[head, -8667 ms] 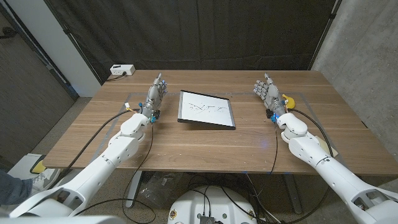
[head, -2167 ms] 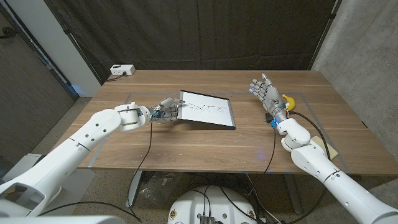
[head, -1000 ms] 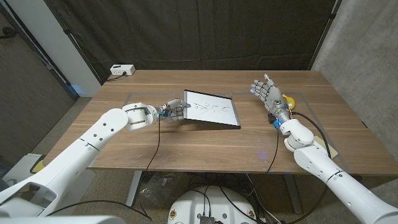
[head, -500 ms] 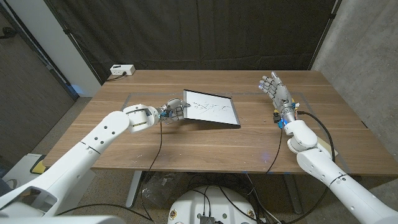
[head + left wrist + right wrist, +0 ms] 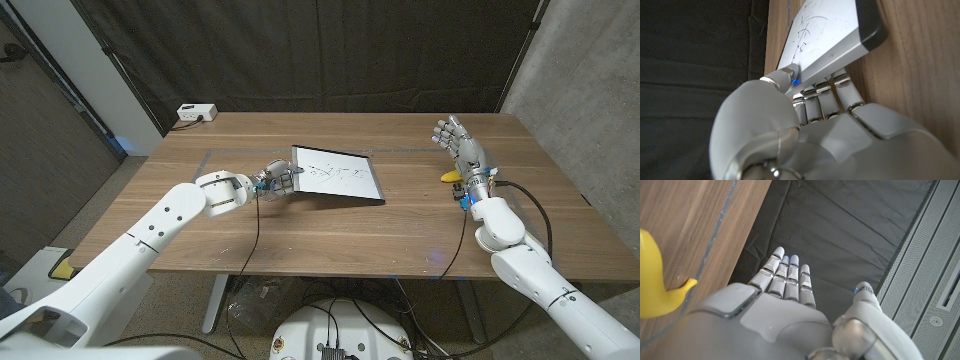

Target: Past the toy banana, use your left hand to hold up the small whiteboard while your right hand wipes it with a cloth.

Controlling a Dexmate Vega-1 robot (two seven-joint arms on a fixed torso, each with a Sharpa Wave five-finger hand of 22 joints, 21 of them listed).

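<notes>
Two hands over the wooden surface [image 5: 300,235] | left hand [image 5: 277,177] grips the small whiteboard [image 5: 336,175] at its left edge, thumb on the face, fingers [image 5: 825,95] beneath, that edge raised | right hand [image 5: 463,146] well apart to the right, released, fingers spread | toy banana [image 5: 452,176] just beside its wrist.

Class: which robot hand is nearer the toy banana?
Right. The right robot hand is raised beside the toy banana; the left robot hand grips the whiteboard across the table.
</notes>
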